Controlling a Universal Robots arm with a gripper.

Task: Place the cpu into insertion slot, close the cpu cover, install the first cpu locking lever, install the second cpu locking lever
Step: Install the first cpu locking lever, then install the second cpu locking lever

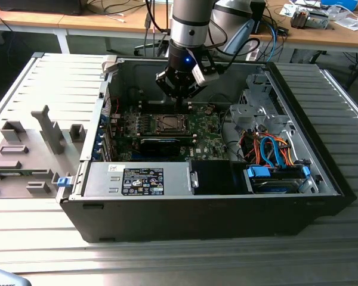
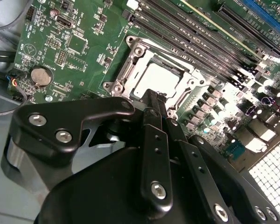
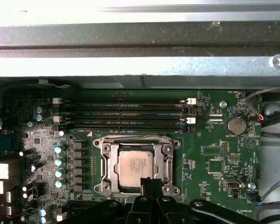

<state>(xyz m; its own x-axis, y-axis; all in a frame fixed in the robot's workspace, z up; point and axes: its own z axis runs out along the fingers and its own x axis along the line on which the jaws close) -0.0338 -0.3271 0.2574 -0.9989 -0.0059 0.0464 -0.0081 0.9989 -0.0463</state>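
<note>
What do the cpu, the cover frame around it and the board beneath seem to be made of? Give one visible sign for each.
The cpu: metal face, silvery-grey with a dull matte sheen.
The cpu cover: probably stamped steel, shiny and thin-edged with a cut-out window.
The motherboard: likely resin laminate, glossy green with fine traces and soldered parts.

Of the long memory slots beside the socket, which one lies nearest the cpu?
The slot directly bordering the cpu cover; the others lie beyond it, farther from the cpu.
</note>
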